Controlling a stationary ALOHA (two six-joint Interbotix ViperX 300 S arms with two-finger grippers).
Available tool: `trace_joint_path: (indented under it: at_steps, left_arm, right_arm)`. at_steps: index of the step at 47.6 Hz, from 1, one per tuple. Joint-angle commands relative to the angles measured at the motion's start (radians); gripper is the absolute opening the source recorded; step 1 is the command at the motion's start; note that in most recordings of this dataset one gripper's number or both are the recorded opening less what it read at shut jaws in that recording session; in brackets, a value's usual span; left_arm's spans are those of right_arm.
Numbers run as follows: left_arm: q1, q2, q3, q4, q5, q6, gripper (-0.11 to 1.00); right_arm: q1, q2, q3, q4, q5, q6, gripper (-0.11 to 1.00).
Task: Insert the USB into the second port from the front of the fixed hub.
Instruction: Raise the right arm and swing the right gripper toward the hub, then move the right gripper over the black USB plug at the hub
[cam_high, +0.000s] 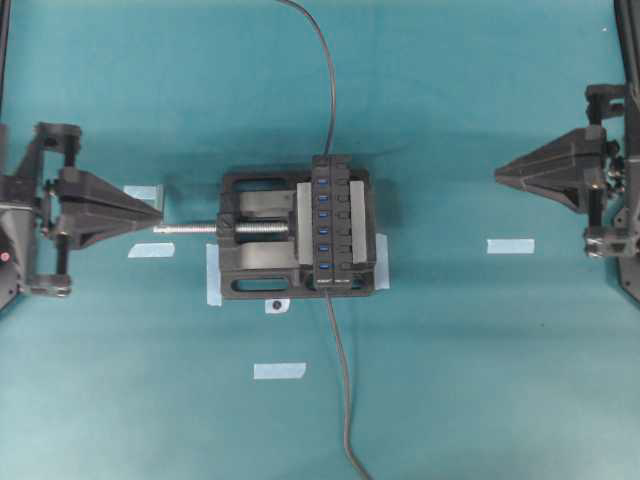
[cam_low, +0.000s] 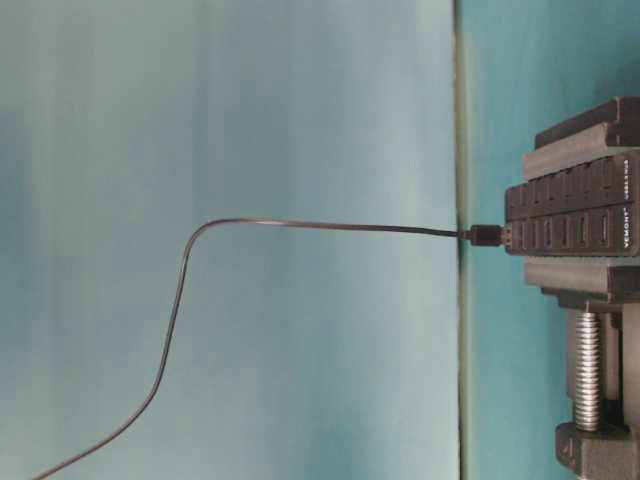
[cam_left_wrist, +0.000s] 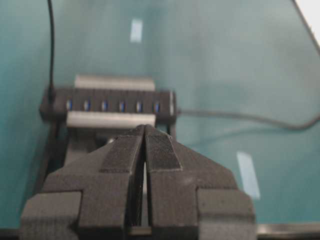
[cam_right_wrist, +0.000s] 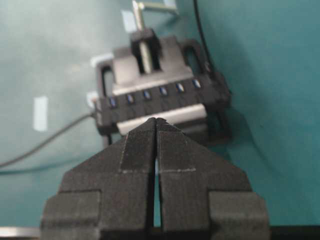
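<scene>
Overhead: the hub (cam_high: 332, 222) sits clamped in the vise (cam_high: 262, 236) mid-counter (cam_high: 480, 380); both grippers wait at the edges, well apart from it, and a cable (cam_high: 343, 390) runs off the hub's near end.

Table-level: a plug (cam_low: 487, 236) sits at one end of the hub.

Left wrist: left gripper (cam_left_wrist: 145, 131) jaws together, empty.

Right wrist: right gripper (cam_right_wrist: 156, 122) jaws together, empty.

I cannot tell which cable ends in the USB; find it, pinch just behind the plug, align squarely with port 2.

Teal counter (cam_high: 480, 380), black vise (cam_high: 255, 245) at its middle, pale tape strips (cam_high: 279, 371) scattered around, thin dark cables (cam_high: 345, 400) trailing across
</scene>
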Motion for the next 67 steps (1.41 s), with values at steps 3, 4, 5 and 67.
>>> trace_joint_path:
  at_steps: [3,4,5,67]
  left_arm:
    - [-0.002,0.018,-0.038,0.002,0.035,-0.002,0.00]
    - [-0.002,0.018,-0.041,0.002,0.040,0.000,0.00]
    - [-0.002,0.018,-0.041,0.002,0.044,0.000,0.00]
    - [-0.008,0.014,-0.040,0.002,0.086,0.002,0.00]
  right_arm:
    - [-0.021,0.031,-0.046,-0.020,0.037,0.008,-0.02]
    - [-0.026,0.035,-0.049,-0.023,0.040,0.005,-0.02]
    - [-0.028,0.040,-0.052,-0.026,0.044,0.005,-0.02]
    - [-0.112,0.554,-0.311,-0.066,0.031,-0.199,-0.02]
